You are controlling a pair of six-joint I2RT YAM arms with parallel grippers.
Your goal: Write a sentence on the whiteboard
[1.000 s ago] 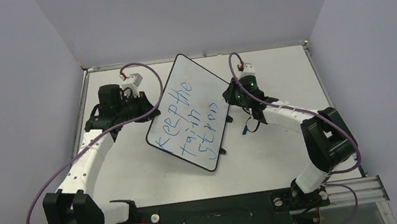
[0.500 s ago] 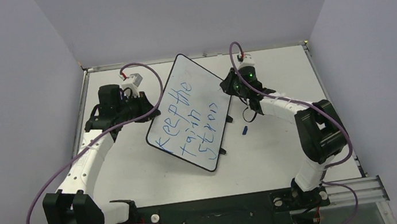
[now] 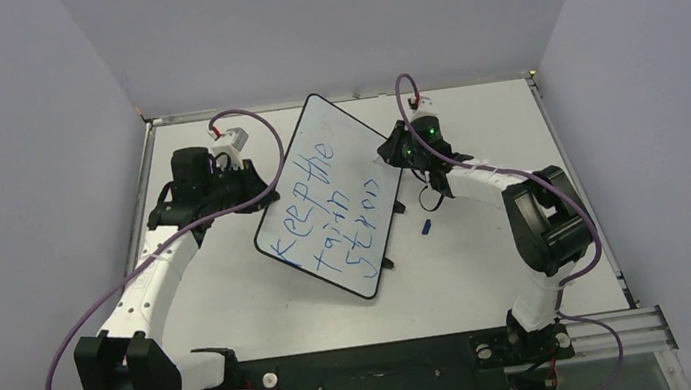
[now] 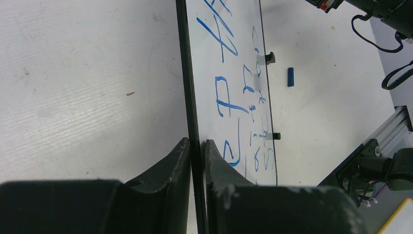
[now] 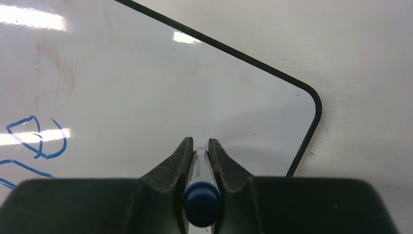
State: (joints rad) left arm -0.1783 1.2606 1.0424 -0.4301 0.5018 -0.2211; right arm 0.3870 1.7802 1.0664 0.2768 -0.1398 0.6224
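Observation:
The whiteboard (image 3: 337, 131) lies slanted mid-table, and the sentence (image 3: 328, 207) runs across it in three blue handwritten lines. My left gripper (image 3: 265, 187) is shut on the whiteboard's black left rim (image 4: 187, 73); in the left wrist view the fingertips (image 4: 195, 142) pinch that rim from both sides. My right gripper (image 3: 395, 153) is shut on a white marker with a blue end (image 5: 201, 195). It hovers over the board's blank area (image 5: 146, 92) near a rounded corner (image 5: 314, 100). Blue strokes (image 5: 36, 139) show at the left. The marker tip is hidden between the fingers.
A small blue marker cap (image 3: 426, 228) lies on the table right of the board, also seen as the cap (image 4: 290, 77) in the left wrist view. Black feet (image 4: 269, 58) stick out from the board's right rim. Grey walls enclose the table on three sides.
The right arm swung towards the back and left, bringing the marker over the board's right corner. The blue cap on the table stayed in place. The left arm stayed still.

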